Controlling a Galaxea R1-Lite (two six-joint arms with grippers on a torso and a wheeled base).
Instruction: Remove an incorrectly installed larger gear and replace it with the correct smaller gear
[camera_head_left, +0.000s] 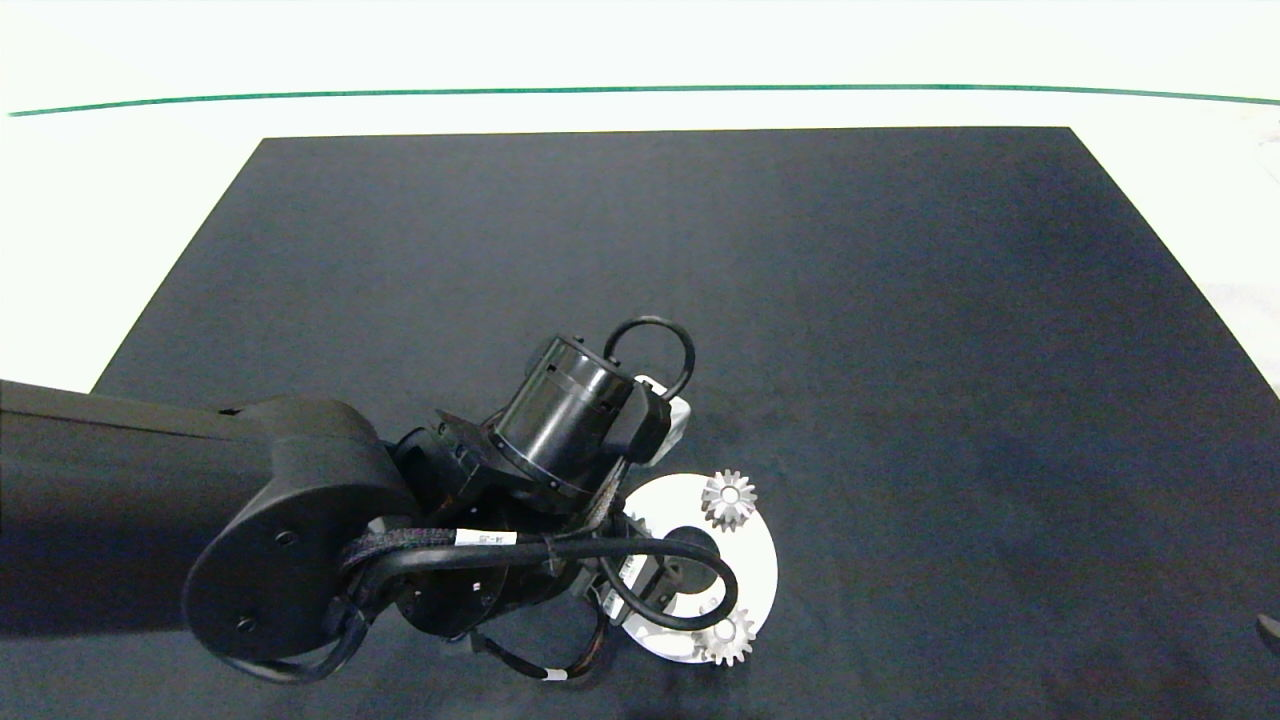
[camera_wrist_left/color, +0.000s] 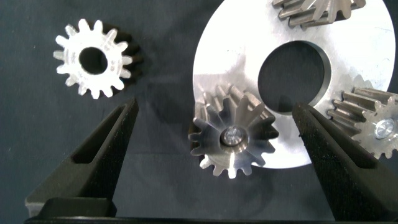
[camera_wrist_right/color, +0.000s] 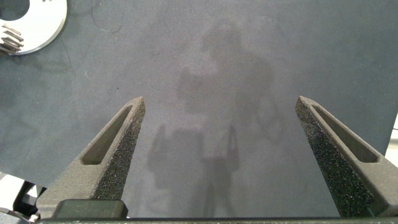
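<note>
Bracketing 1 larger gear (camera_wrist_left/color: 233, 138), the left hand (camera_wrist_left/color: 216, 102) gapes beside 1 smaller gear (camera_wrist_left/color: 93, 59).

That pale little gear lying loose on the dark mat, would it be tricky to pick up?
The loose gear looks like white plastic, so it is probably stiff and light for its size. It lies flat on the mat, so a nudge should slide it rather than roll it. Its blunt teeth might slip in a grip.
</note>
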